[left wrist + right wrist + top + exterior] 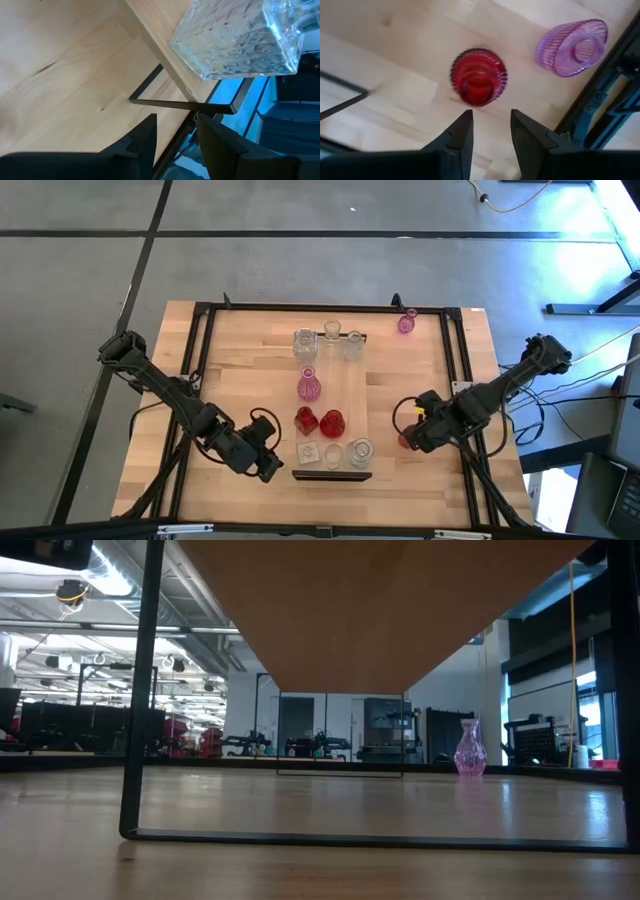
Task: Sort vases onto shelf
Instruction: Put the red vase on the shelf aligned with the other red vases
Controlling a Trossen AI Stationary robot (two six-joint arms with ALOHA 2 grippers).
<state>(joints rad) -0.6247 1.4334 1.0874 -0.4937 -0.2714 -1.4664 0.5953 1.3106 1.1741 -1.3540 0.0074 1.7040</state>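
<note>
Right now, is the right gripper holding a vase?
No. In the right wrist view the right gripper is open and empty, with the red vase beyond its fingertips.

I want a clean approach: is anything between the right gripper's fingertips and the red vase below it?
No: bare tabletop separates right gripper from red vase, in the right wrist view.

Worktop (250,370): pale matt wood, visible grain, black metal frame (205,340). Shelf (165,45): light smooth wood. Clear vase (240,40): textured, glossy glass. Red vase (479,77) and pink vase (572,47): ribbed shiny glass. Hands: matt dark plastic.
</note>
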